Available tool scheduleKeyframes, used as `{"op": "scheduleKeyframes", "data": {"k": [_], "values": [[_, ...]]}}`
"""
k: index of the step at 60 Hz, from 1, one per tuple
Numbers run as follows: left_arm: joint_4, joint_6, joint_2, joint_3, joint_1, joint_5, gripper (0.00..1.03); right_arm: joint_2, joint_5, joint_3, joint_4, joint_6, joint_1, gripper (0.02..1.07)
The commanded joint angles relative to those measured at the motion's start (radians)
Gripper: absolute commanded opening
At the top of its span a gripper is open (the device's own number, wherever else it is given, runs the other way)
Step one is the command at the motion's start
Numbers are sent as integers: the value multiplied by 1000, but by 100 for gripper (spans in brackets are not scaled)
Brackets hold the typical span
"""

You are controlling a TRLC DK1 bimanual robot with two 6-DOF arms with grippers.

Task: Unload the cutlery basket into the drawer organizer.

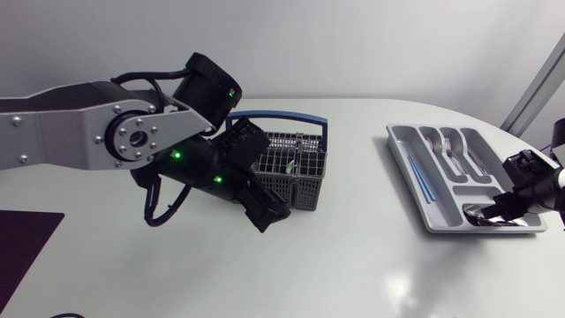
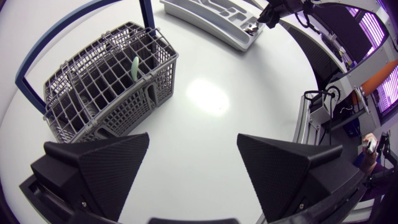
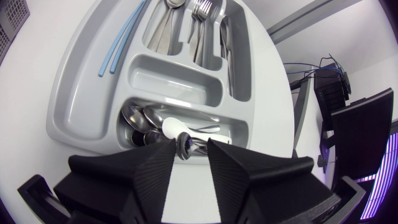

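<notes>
The grey wire cutlery basket (image 1: 300, 172) with a blue handle stands mid-table; a pale green piece (image 2: 135, 65) sticks up inside the basket (image 2: 106, 81). My left gripper (image 1: 265, 212) hangs just beside its near left corner, open and empty (image 2: 193, 168). The grey drawer organizer (image 1: 402, 155) lies at the right. My right gripper (image 1: 503, 208) is low over its nearest compartment, where several spoons (image 3: 140, 121) lie. Its fingers stand slightly apart (image 3: 189, 155), and the bowl of one spoon (image 3: 183, 145) sits between them, touching at most one finger.
In the organizer (image 3: 74, 112), forks and knives (image 3: 199, 25) fill the far slots and two blue sticks (image 3: 118, 40) lie in the long side slot. A dark mat (image 1: 26, 247) covers the table's near left corner.
</notes>
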Motion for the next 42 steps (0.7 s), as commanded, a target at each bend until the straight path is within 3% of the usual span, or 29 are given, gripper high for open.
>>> {"op": "scheduleKeyframes", "data": {"k": [1, 9, 18, 42], "values": [[-15, 31, -18, -1, 6, 9, 99, -24, 12, -22, 6, -12, 18, 70], [-18, 34, -23, -2, 7, 9, 99, -55, 13, -16, -14, 3, 48, 87], [-24, 41, -30, -10, 9, 9, 99, -109, 12, -11, -48, 19, 108, 97], [-23, 47, -33, -19, 23, 8, 99, -310, -62, 55, -273, 146, 421, 102]]}}
